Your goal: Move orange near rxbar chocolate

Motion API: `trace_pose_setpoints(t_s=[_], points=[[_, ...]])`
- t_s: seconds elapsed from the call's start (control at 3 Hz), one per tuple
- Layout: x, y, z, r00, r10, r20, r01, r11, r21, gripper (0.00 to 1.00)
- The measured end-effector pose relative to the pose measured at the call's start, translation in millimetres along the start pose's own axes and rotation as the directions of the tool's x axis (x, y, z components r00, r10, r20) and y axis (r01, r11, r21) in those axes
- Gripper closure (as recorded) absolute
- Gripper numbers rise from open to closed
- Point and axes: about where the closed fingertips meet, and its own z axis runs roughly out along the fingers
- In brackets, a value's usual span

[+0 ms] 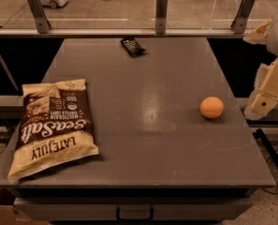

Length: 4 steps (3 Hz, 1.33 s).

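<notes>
My cream hand (pixel 263 103) is hanging past the right edge of the flat grey desk (pixel 143 144), near one small round orange fruit (pixel 211 107); it is apart. One flat black snack-bar wrapper (pixel 132 46) is lying far centre, and one cream-and-brown chip bag (pixel 52 125) is lying near left.

claw (pixel 262 104) at right edge, near orange (pixel 211 107); rxbar chocolate (pixel 132 46) far back
</notes>
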Motion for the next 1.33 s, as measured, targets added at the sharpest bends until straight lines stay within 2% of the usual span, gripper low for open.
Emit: trace_pose_setpoints(t_s=[0.67, 1.33], points=[[3.1, -4.0, 7.1, 1.0, -0.013, 0.016, 0.013, 0.9999, 0.001, 0.0], [24.8, -15.4, 81.0, 0.997, -0.011, 0.079, 0.017, 0.9971, -0.074, 0.0]])
